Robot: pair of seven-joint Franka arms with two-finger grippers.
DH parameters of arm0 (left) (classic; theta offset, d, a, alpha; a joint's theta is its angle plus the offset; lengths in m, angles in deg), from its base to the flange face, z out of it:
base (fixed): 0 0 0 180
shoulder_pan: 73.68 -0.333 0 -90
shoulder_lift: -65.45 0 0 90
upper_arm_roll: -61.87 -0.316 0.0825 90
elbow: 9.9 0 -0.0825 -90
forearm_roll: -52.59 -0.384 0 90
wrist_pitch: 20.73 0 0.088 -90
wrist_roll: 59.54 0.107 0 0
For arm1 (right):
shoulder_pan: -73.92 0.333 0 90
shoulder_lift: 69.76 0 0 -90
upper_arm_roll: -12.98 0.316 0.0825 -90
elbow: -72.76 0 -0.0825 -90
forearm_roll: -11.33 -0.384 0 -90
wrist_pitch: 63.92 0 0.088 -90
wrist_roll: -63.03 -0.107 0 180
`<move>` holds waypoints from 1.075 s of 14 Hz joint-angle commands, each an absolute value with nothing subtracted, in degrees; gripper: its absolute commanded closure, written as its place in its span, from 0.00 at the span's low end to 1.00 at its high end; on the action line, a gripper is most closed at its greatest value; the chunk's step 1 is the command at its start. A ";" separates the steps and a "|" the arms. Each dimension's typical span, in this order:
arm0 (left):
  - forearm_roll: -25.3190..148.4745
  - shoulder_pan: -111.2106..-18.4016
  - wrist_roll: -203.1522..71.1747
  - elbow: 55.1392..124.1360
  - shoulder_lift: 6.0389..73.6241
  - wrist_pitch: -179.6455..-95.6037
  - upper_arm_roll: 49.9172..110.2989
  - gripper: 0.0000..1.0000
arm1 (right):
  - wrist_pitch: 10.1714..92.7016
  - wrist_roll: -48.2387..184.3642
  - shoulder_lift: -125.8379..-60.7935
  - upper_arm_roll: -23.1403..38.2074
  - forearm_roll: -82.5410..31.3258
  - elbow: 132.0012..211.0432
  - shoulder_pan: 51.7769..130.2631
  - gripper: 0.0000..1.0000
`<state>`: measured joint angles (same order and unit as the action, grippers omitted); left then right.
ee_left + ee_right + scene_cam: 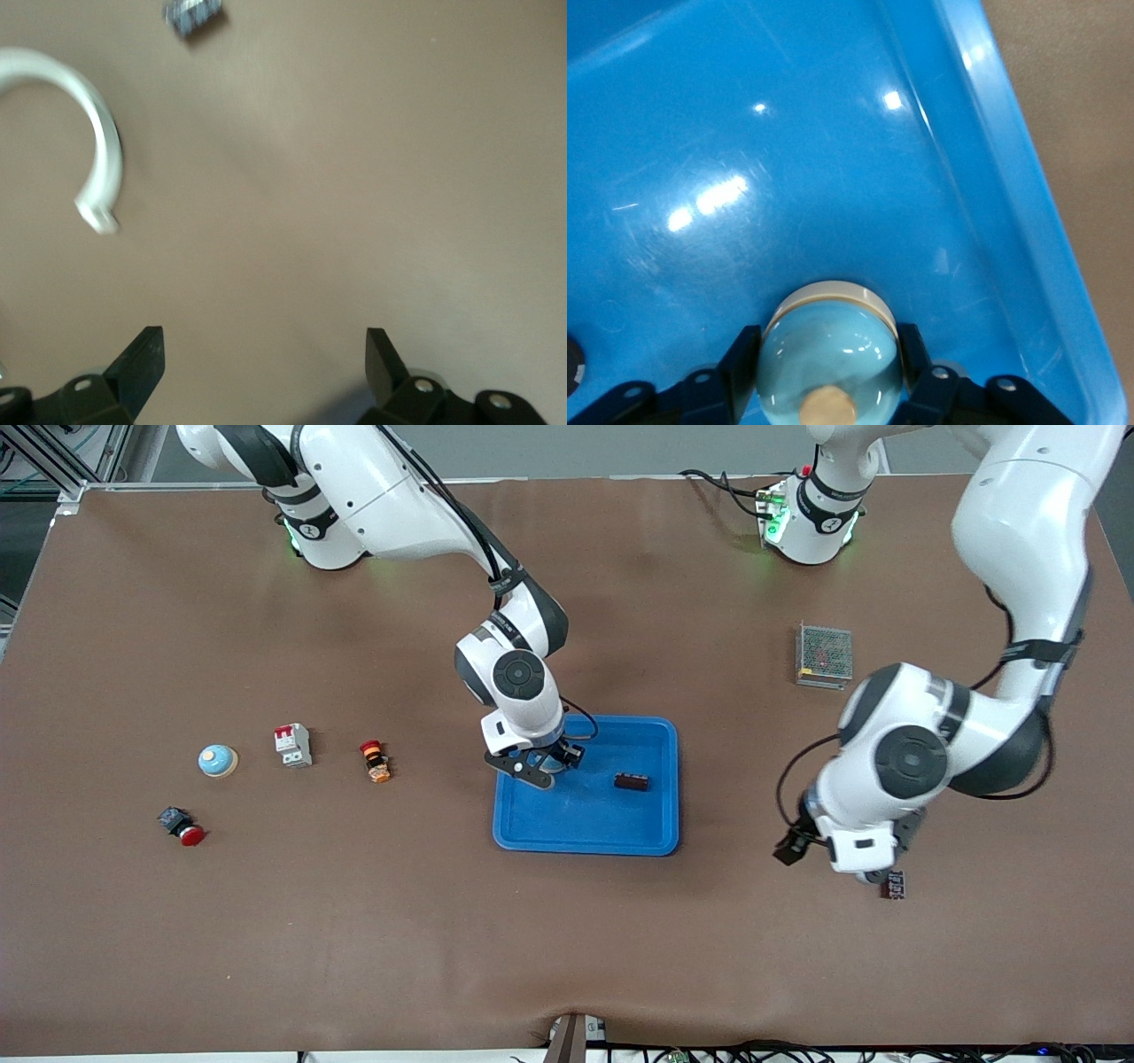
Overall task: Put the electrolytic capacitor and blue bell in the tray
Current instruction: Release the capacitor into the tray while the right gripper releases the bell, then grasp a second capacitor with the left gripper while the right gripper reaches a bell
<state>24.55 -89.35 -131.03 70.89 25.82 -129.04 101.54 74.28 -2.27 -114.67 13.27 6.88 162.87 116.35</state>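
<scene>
The bright-blue tray (585,847) lies mid-table. My right gripper (536,771) hangs low over the tray end toward the right arm, opening around the blue bell (830,354). The bell is a glossy light-blue dome with a cream button and rim, and a finger is on each side of it just above the tray floor (833,159). A dark, stubby cylinder, apparently the electrolytic capacitor (631,781), lies inside the tray toward the left arm's end. My left gripper (873,875) hovers open over bare brown table (292,221), fingertips (146,350) wide apart with nothing between them.
Toward the right arm's end lie a second light-blue bell (218,761), a white circuit breaker (293,745), an orange-red button switch (376,762) and a red push button (182,825). A metal mesh box (824,655) and a small dark module (895,884) sit near the left arm.
</scene>
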 commanded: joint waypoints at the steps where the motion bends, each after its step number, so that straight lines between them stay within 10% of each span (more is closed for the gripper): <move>1: 25.69 -93.36 -109.90 71.40 27.92 -126.98 102.13 0.00 | 74.24 -3.41 -115.38 12.54 7.02 161.45 117.51 0.00; 15: 21.56 -95.30 -65.16 70.96 17.65 -144.28 93.34 0.00 | 38.50 17.56 -96.85 12.19 7.19 156.96 108.74 0.00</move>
<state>22.51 -94.99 -66.42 71.36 19.17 -141.83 93.90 41.63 12.06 -99.28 11.52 7.01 155.76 111.76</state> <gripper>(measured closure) 0.000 0.000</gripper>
